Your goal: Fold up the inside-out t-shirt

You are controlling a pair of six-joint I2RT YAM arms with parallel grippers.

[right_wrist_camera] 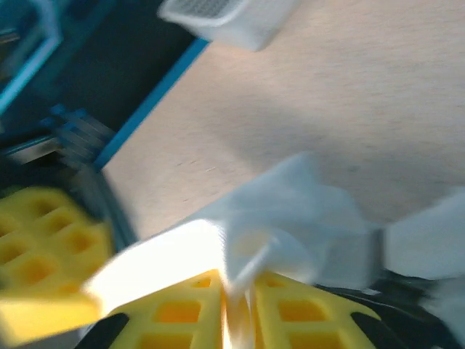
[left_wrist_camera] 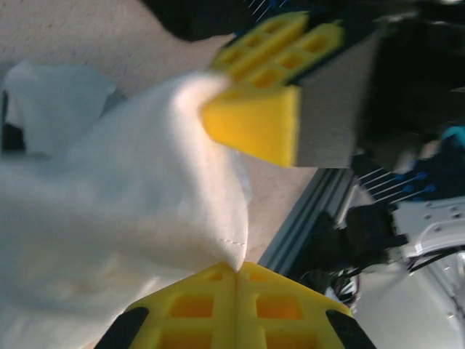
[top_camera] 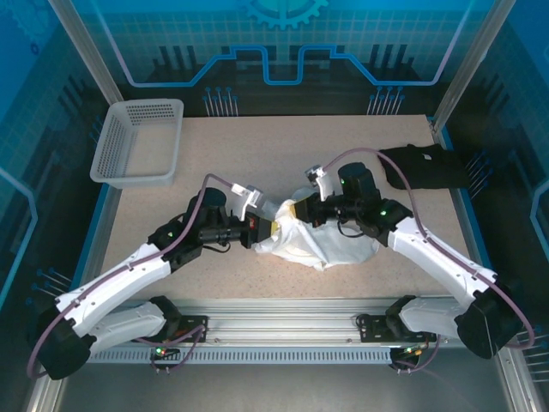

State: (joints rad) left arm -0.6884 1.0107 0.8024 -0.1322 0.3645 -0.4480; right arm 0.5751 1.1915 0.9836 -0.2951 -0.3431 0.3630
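Left claw (left_wrist_camera: 236,270) clamps bunched white t-shirt (top_camera: 333,245) while right claw opens around it

No words, numbers or brand names can be read in any of the views. The only sign is a blue gear drawing (top_camera: 284,10) on the far wall (top_camera: 171,34), with a blue line pattern (top_camera: 283,82) under it.

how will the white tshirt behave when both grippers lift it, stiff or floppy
Probably floppy: the wrinkled white cotton t-shirt bunches and drapes in soft folds between the left gripper and right gripper, the left shut on it and the right opening around it. Likely light, as a thin pinched edge seems to carry the fabric. Unheld parts would probably sag and drag.
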